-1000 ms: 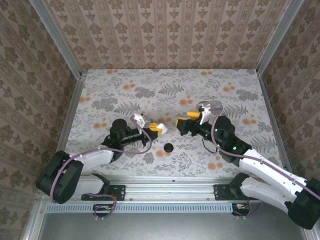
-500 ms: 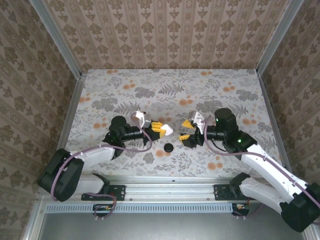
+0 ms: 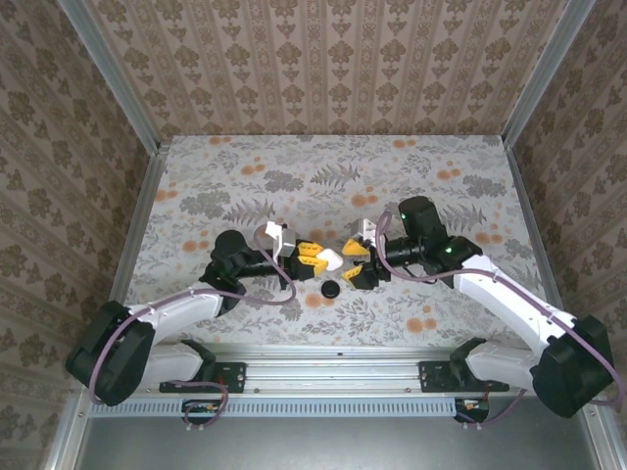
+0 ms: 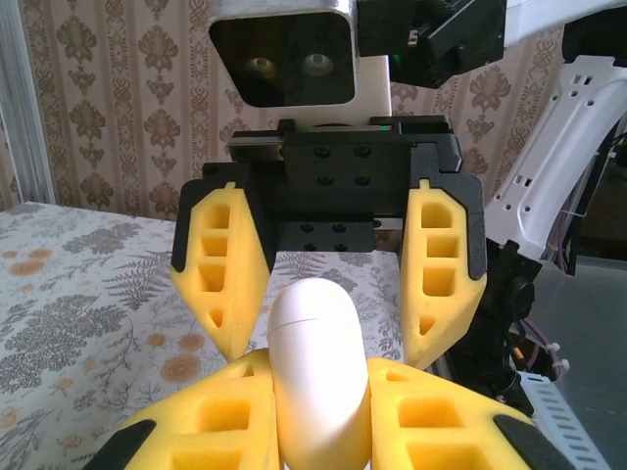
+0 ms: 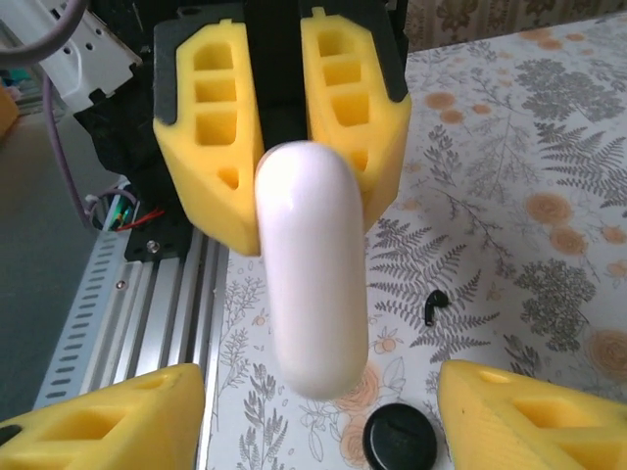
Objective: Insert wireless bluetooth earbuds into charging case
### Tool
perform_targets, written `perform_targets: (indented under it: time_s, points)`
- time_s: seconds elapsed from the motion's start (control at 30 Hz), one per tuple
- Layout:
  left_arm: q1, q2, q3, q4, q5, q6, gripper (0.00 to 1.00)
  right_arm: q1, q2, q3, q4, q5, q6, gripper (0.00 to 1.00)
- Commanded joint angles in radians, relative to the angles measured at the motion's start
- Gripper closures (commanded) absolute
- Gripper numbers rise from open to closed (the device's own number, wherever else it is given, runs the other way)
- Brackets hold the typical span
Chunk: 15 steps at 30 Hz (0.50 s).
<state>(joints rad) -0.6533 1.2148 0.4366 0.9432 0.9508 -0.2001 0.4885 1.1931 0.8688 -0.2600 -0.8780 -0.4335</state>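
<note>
Over the floral tabletop (image 3: pixel 294 176), left end effector (image 3: pixel 316 257) clamps the charging case (image 3: pixel 332 258), pointing lengthwise at the spread right end effector (image 3: pixel 359 263).

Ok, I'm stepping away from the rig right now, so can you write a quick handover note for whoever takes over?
The left gripper is shut on the charging case and holds it off the table, free end toward the right arm.
The right gripper is open, its fingers on either side of the case's free end, not touching it.
On the table lie a black disc and a small dark piece near it; I cannot tell what the piece is.
Done: case picked up; it looks closed.
Left: open the case and seat both earbuds; I cannot tell where they are.
</note>
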Motion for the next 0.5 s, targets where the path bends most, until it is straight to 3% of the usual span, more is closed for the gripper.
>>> perform_targets:
  time_s: [0.0, 0.13, 0.47]
  points:
    - [-0.009, -0.014, 0.036, 0.009, 0.024, 0.033, 0.8, -0.005, 0.03, 0.058, -0.027, -0.086, -0.04, 0.39]
    - [-0.022, -0.011, 0.04, 0.013, 0.021, 0.034, 0.8, -0.004, 0.047, 0.079, -0.038, -0.123, -0.051, 0.48]
    - [-0.032, -0.013, 0.039, 0.014, 0.001, 0.039, 0.8, -0.004, 0.056, 0.098, -0.072, -0.141, -0.079, 0.83]
